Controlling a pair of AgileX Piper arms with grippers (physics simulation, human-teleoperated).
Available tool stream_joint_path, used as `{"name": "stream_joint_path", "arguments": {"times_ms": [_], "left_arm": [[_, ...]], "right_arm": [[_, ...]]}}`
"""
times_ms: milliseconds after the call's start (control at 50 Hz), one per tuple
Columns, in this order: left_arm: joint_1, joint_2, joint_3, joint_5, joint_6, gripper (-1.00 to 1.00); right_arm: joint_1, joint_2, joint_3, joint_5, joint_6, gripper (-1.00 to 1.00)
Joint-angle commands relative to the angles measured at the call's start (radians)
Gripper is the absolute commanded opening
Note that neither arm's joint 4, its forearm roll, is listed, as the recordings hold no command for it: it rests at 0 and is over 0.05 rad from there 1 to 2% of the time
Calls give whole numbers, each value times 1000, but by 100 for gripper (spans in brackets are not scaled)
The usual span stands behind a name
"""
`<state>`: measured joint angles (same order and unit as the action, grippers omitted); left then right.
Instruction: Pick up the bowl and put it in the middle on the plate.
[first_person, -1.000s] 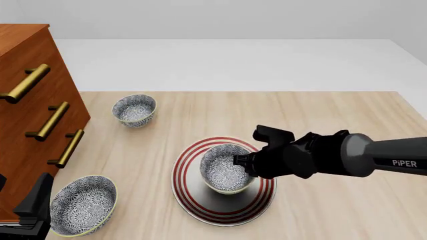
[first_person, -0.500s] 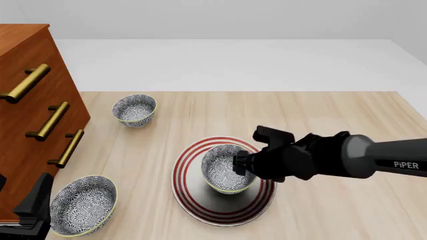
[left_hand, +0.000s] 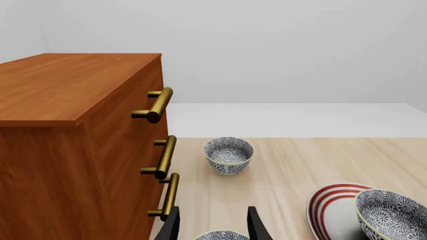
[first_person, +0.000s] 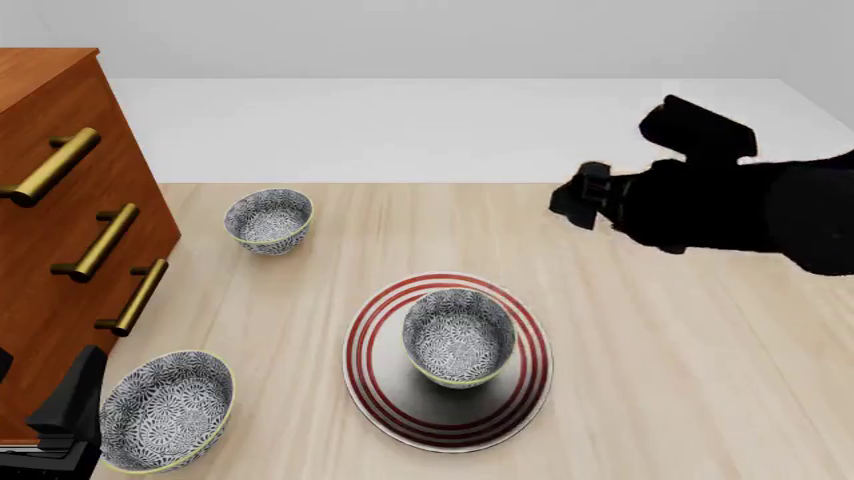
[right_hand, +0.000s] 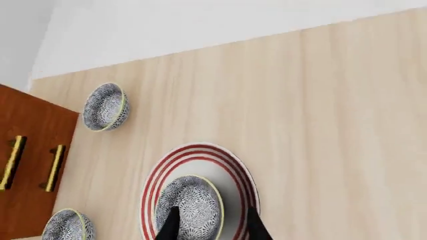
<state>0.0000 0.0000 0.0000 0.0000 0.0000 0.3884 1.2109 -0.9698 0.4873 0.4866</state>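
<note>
On the pale wood-grain table (first_person: 667, 380), the small deep blue-grey floral bowl (first_person: 459, 335) sits upright, mouth up, centred on the wide white red-ringed plate (first_person: 387, 395). Right pincer (first_person: 577, 197) hangs apart from it, fingers spread w/ nothing between. Left pincer (left_hand: 213, 225) also spread, empty. Bare table to plate's right.

Bright, even light, sharp throughout; a soft shadow under the bowl (first_person: 459, 335)
</note>
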Motion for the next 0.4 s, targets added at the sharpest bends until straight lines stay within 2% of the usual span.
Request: {"name": "stream_joint_path", "arguments": {"times_ms": [20, 40, 80, 100, 140, 200, 220, 280, 320, 340, 360, 400], "left_arm": [[0, 0, 0, 0, 0, 100], [0, 0, 0, 0, 0, 100], [0, 0, 0, 0, 0, 100], [0, 0, 0, 0, 0, 100], [0, 0, 0, 0, 0, 100], [0, 0, 0, 0, 0, 100], [0, 0, 0, 0, 0, 100], [0, 0, 0, 0, 0, 100], [0, 0, 0, 0, 0, 100], [0, 0, 0, 0, 0, 100], [0, 0, 0, 0, 0, 100], [0, 0, 0, 0, 0, 100]], "right_arm": [[-98, -354, -227, 236, -93, 100], [-79, -391, -254, 243, -103, 100], [-95, -442, -281, 267, -129, 100], [-67, -472, -294, 274, -130, 100], [-81, -518, -321, 294, -166, 100], [-82, -598, -344, 311, -169, 100], [-86, -624, -350, 312, -197, 100], [-107, -704, -321, 313, -189, 100], [-161, -775, -307, 317, -228, 100], [-170, -811, -301, 314, -266, 100], [-175, -820, -294, 317, -277, 100], [-208, -863, -257, 311, -261, 100]]}}
